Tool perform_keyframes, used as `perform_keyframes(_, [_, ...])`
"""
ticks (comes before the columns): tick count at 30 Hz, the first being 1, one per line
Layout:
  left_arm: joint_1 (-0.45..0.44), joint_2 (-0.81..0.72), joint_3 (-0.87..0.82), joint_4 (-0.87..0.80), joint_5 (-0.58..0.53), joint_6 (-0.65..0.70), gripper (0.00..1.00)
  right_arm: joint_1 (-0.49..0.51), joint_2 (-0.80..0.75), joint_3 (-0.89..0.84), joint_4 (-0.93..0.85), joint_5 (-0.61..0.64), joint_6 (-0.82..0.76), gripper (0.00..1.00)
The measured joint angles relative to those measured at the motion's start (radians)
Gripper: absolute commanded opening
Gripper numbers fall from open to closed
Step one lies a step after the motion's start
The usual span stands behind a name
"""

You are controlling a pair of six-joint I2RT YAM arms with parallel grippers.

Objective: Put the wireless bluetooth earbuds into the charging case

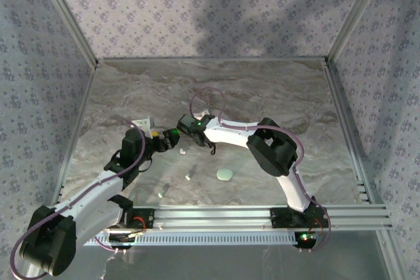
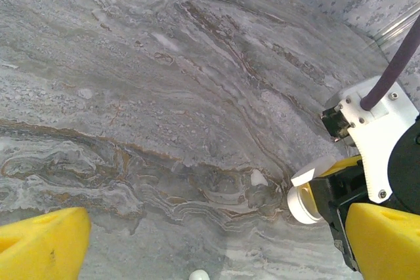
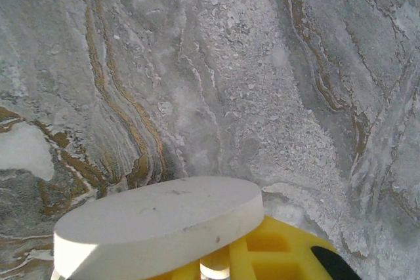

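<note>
**Here, the right claw grips the case; the earbuds lie loose**

From above, the two arms meet left of the middle of the counter [image 1: 275,90]. Three tiny white earbuds [image 1: 188,177] lie loose on it: one just near of the claws, one nearer, and one nearest and further left. A mint oval pod [image 1: 224,174] rests apart, to their right.

The left wrist view adds what the overhead one cannot. The left claw [image 2: 216,218] stands wide apart, with a yellow finger [image 2: 46,244] in each lower corner. Between them is only marble and one earbud at the bottom edge. At the right of that view, the right claw [image 2: 314,195] is clamped on the white charging case [image 2: 302,202], which has a flat white flap angled above its round body.

The right wrist view shows the case close up: a smooth, pale oval top sitting over yellow pads [image 3: 275,254].

The counter is grey marble pattern with tan veins. Lilac floral walls [image 1: 197,4] enclose it, and a slotted metal rail [image 1: 262,214] runs along the near edge.
</note>
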Motion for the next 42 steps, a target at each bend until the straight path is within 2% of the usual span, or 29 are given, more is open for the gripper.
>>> perform_keyframes(4, [0.0, 0.0, 0.0, -0.006, 0.002, 0.0, 1.0, 0.001, 0.0, -0.002, -0.002, 0.001, 0.009, 0.22])
perform_keyframes(22, [0.0, 0.0, 0.0, -0.004, 0.021, 0.0, 1.0, 0.003, -0.013, -0.002, -0.032, -0.046, 0.013, 0.26])
perform_keyframes(42, [-0.001, -0.021, 0.0, 0.045, 0.055, 0.0, 1.0, 0.006, -0.068, -0.016, -0.034, -0.12, 0.013, 0.28])
